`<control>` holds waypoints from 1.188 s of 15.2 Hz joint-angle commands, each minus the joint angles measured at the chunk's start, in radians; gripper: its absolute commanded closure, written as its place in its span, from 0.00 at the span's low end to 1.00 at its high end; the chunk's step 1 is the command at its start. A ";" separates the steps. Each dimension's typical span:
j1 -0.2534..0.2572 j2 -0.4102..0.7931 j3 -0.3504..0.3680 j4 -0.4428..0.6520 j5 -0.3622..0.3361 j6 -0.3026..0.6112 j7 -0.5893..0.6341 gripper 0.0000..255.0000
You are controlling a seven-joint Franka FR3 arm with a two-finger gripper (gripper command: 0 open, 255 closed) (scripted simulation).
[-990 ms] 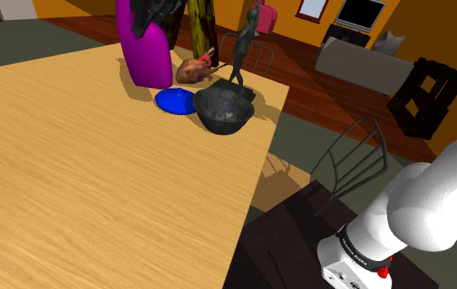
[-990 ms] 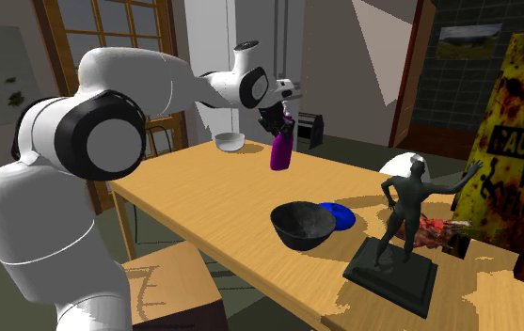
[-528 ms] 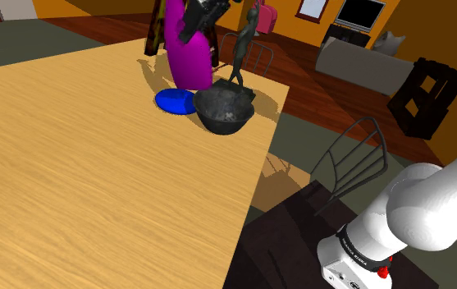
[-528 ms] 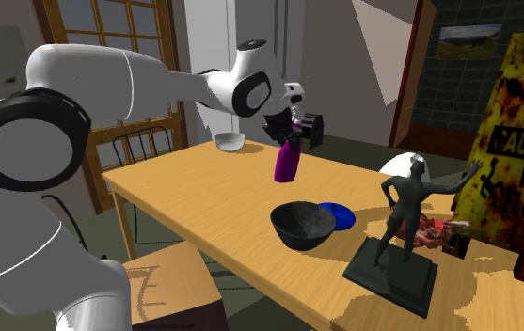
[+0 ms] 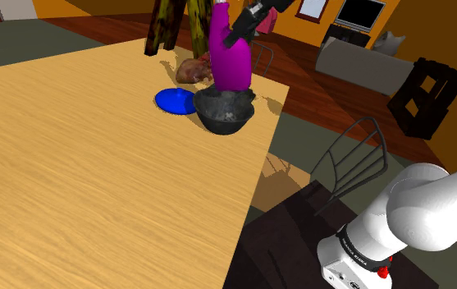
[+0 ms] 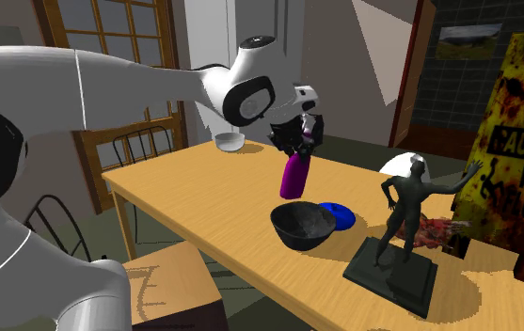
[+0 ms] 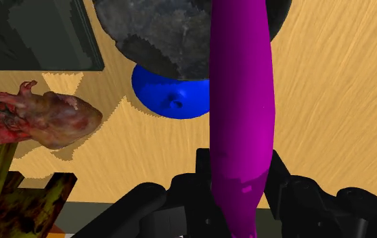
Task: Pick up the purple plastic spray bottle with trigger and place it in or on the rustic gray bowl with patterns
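Over the table's (image 5: 95, 181) far end | purple bottle (image 5: 231, 61) swung across, now about over the gray bowl (image 5: 225, 116) | gripper (image 7: 239, 172) clamped on its neck | lowering looks next

purple bottle (image 5: 230, 57); dark grey mottled bowl (image 5: 225, 115); blue dish (image 5: 175, 101); reddish-brown lump (image 7: 51, 122), perhaps blotched.

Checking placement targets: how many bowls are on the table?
2. The dark gray bowl sits beside the blue dish, beneath the held purple bottle. A white bowl stands at the table end by the window. Others may be hidden.
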 commanded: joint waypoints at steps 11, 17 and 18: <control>0.005 -0.064 -0.068 -0.173 0.039 0.089 -0.112 1.00; 0.009 -0.061 -0.067 -0.212 0.048 0.130 -0.122 1.00; 0.009 -0.061 -0.067 -0.212 0.048 0.130 -0.122 1.00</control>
